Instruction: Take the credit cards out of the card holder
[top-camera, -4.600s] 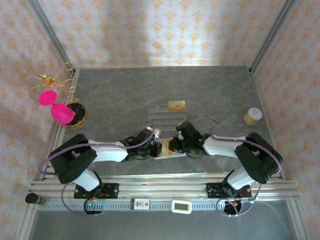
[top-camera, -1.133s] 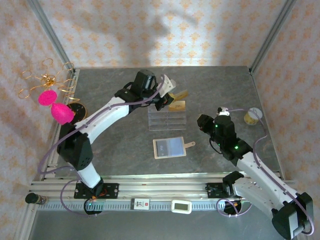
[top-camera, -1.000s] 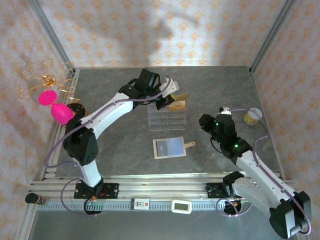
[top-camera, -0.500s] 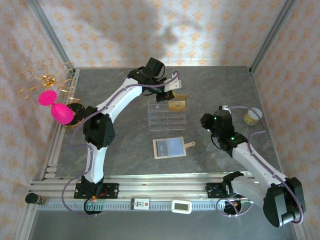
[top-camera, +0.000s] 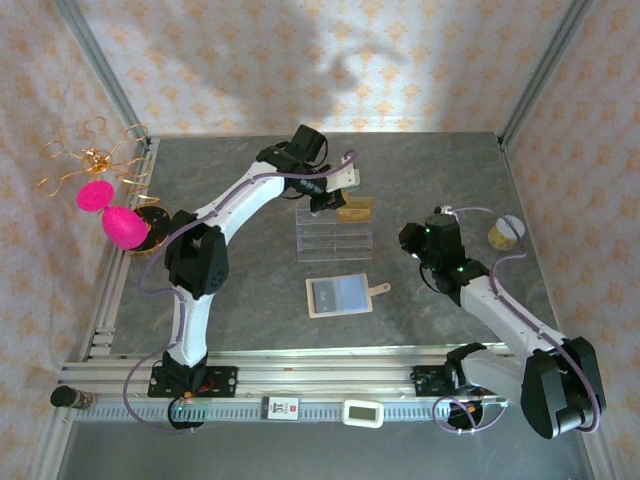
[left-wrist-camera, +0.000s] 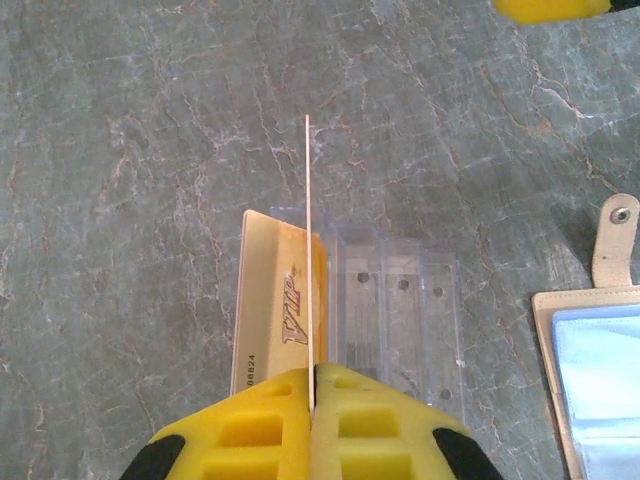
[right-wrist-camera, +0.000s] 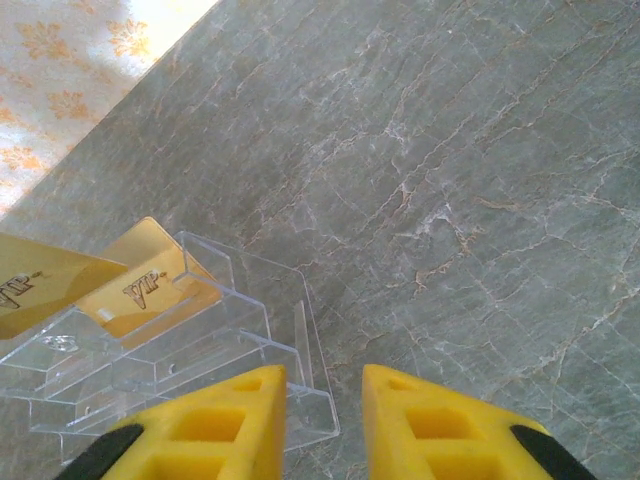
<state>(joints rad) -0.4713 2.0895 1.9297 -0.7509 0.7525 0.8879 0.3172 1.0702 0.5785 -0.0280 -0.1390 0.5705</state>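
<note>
Left gripper (left-wrist-camera: 312, 378) pinches a gold card (left-wrist-camera: 308, 240) edge-on, lower than half a second ago, just above the clear tray (left-wrist-camera: 400, 310) holding the other gold card (left-wrist-camera: 278, 300). Right gripper (right-wrist-camera: 323, 390) has its fingers apart and is empty. Card holder (top-camera: 338, 296) lies unfolded on the table, nearer the bases.

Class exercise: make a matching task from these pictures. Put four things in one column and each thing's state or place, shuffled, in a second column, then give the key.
Column 1
1. left claw
2. right claw
3. card holder
4. standing gold card

Column 2
A. lying open on the table
B. open, holding nothing
C. slotted in the clear tray
D. shut on a thin card, seen edge-on

Pairs: 1-D, 2-B, 3-A, 4-C
</note>
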